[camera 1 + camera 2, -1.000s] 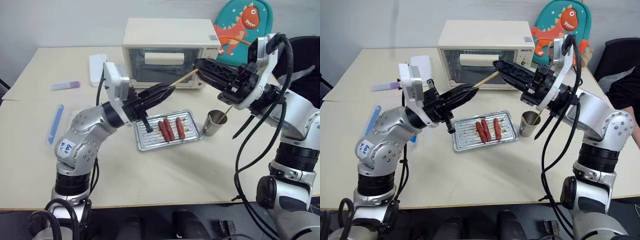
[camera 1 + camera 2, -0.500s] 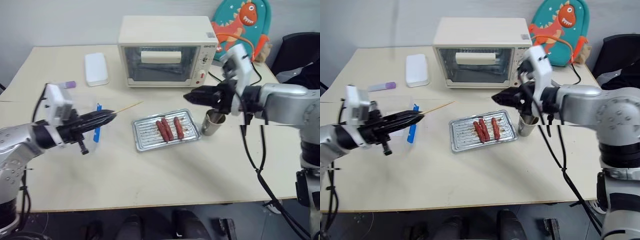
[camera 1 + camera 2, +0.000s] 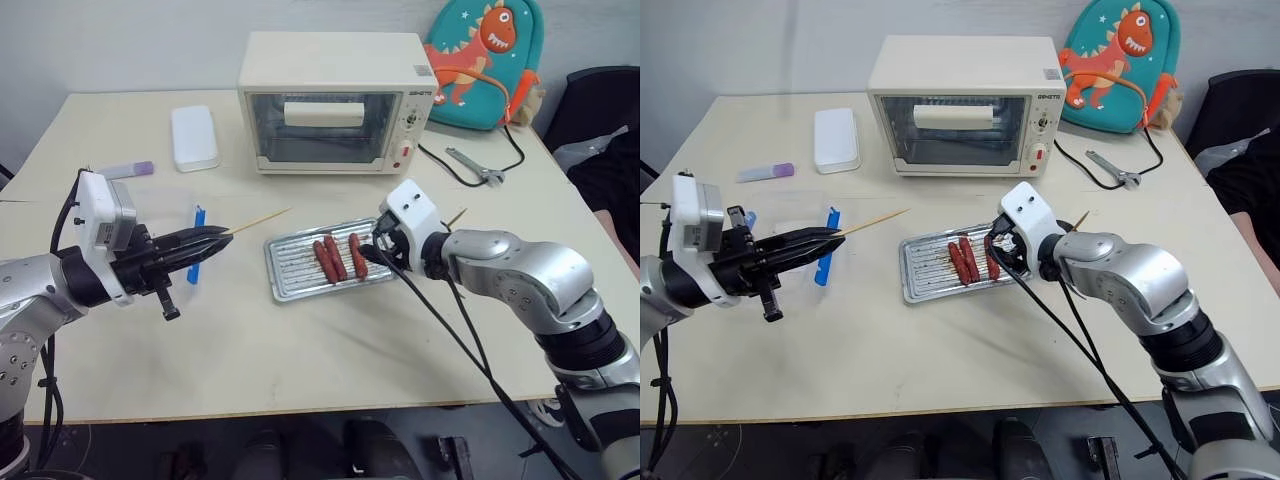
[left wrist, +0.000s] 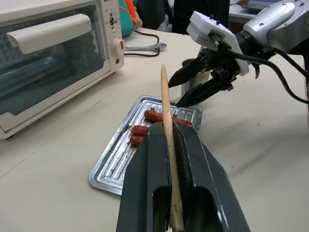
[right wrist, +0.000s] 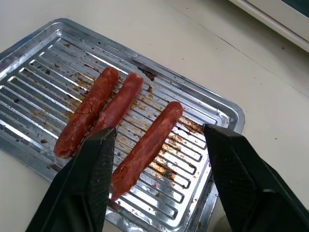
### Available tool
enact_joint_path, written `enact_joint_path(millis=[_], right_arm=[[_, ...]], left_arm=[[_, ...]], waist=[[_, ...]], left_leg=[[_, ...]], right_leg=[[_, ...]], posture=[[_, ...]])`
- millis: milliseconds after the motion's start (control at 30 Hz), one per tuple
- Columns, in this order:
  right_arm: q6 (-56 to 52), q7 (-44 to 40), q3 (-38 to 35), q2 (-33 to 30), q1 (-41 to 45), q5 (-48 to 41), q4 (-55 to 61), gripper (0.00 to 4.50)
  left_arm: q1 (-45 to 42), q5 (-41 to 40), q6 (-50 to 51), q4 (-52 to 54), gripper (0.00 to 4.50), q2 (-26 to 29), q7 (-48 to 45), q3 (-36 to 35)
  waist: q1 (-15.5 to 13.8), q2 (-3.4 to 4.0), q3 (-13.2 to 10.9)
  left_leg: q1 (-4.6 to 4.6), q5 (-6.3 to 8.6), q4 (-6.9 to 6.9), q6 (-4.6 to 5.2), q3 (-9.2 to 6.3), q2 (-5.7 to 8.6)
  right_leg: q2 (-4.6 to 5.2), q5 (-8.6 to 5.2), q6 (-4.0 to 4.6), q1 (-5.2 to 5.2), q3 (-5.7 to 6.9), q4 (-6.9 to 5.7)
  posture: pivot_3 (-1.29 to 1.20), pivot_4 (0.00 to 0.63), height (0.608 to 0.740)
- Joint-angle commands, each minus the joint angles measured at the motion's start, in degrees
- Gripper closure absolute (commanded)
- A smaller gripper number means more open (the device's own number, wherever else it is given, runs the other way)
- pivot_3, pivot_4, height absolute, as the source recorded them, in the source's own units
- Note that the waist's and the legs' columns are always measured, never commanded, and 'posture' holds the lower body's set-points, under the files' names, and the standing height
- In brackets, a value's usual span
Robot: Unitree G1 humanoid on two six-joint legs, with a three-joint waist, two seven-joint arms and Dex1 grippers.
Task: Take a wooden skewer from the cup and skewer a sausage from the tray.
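**Sausage could roll away before the stick ever gets to it**

The right gripper [image 5: 157, 140] hovers low over the small ribbed silvery metal tray [image 3: 290, 285], jaws spread wide and empty, straddling the nearest small reddish-brown sausage [image 5: 147, 147]. The other two lie touching each other just beyond one jaw. My worry: if those jaws close off-centre, that smooth rounded sausage probably squirts sideways into its neighbours, or the light tray skids on the worktop [image 3: 300, 360].

The left gripper [image 3: 222, 238] sits well away from the tray, jaws clamped on the thin pale wooden skewer [image 4: 166, 125], tip aimed level toward the sausages. A stick that thin, held near its tail, could easily flex or slip back on contact.

The right forearm reaches down and across, wrist dipped. The shiny steel cup is tucked behind it.
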State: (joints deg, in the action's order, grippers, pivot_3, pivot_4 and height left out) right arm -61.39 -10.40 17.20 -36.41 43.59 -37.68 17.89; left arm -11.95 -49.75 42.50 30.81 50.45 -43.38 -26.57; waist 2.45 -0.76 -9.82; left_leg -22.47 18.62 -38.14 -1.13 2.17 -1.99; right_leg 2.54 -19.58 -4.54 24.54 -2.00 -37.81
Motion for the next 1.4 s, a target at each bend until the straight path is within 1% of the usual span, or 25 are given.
enact_joint_path(millis=[33,267,367,567,733,967,1067,1167,1333,1400], right_arm=[[-0.13,0.08,-1.26,3.3,-0.92,2.95,-0.17,1.16],[2.19,-0.35,0.11,8.2,-2.78,10.23,-2.64,1.16],[3.53,-1.49,0.75,8.96,-2.4,13.02,-3.26,1.16],[3.7,-4.84,-0.13,8.58,-2.22,16.03,-3.23,1.16],[3.44,-8.34,-1.32,5.79,-0.83,17.95,-2.19,1.16],[-1.52,-13.54,-6.32,2.37,4.61,15.46,2.18,1.16],[-5.9,-14.97,-10.09,3.34,8.0,12.36,2.99,1.16],[-8.54,-15.07,-12.12,4.68,9.45,11.07,2.54,1.16],[-9.56,-14.44,-13.51,5.9,11.49,11.17,2.03,1.16],[-10.38,-14.94,-12.77,5.84,12.54,10.74,3.74,1.16]], left_arm=[[-1.12,-1.02,-0.53,0.83,4.5,0.45,0.21,0.12],[-3.07,-0.83,-0.77,-0.07,4.5,0.72,-0.37,1.58],[-3.45,-0.64,-0.88,-0.45,4.5,0.77,-0.63,1.69],[-3.13,0.1,-1.58,-0.8,4.5,0.42,-0.84,1.47],[-2.66,0.58,-2.37,-0.88,4.5,-0.16,-0.81,1.91],[-2.9,1.19,-3.78,-1.6,4.5,-1.06,-0.69,3.29],[-2.75,1.44,-4.35,-1.74,4.5,-1.35,-0.77,3.82],[-3.0,1.59,-4.76,-2.15,4.5,-1.36,-0.86,4.13],[-3.42,1.99,-5.32,-2.66,4.5,-1.33,-1.08,4.57],[-3.51,1.99,-5.35,-2.74,4.5,-1.23,-1.12,4.46]], waist=[[0.07,0.0,0.0],[0.17,-0.16,0.1],[0.29,-0.22,0.13],[0.26,-0.24,0.15],[0.18,-0.24,0.14],[0.44,-0.2,0.11],[0.76,-0.18,0.1],[0.76,-0.18,0.1],[0.74,-0.18,0.1],[0.74,-0.17,0.1]], left_leg=[[0.02,-0.01,0.0,-0.01,0.0,0.0],[0.05,-0.01,0.0,-0.02,0.0,0.02],[0.07,-0.02,-0.02,-0.03,0.0,0.04],[0.07,-0.02,-0.03,-0.03,-0.01,0.06],[0.07,-0.02,-0.03,-0.03,-0.01,0.08],[0.05,-0.02,-0.01,-0.03,-0.01,0.09],[0.06,-0.02,0.02,-0.03,0.0,0.07],[0.05,-0.02,0.04,-0.03,-0.02,0.05],[0.05,-0.02,0.02,-0.03,0.0,0.08],[0.04,-0.02,0.02,-0.03,0.0,0.08]], right_leg=[[-0.01,0.0,0.0,0.0,0.0,-0.05],[-0.02,0.0,0.0,-0.05,0.01,-0.07],[-0.01,0.0,0.0,-0.07,0.01,-0.09],[-0.01,0.0,0.0,-0.07,0.01,-0.1],[0.0,0.0,0.0,-0.07,0.01,-0.11],[0.0,0.0,0.0,-0.03,0.0,-0.13],[-0.01,0.0,0.0,0.0,0.0,-0.13],[-0.02,0.0,0.0,0.0,0.02,-0.14],[0.0,0.0,0.0,-0.01,0.0,-0.13],[0.0,0.0,0.0,0.0,0.0,-0.14]], posture=[[0.0,0.15,0.74],[0.0,0.15,0.74],[0.0,0.15,0.74],[0.0,0.15,0.74],[0.0,0.15,0.74],[0.0,0.15,0.74],[0.0,0.15,0.74],[0.0,0.15,0.74],[0.0,0.15,0.74],[0.0,0.15,0.74]])
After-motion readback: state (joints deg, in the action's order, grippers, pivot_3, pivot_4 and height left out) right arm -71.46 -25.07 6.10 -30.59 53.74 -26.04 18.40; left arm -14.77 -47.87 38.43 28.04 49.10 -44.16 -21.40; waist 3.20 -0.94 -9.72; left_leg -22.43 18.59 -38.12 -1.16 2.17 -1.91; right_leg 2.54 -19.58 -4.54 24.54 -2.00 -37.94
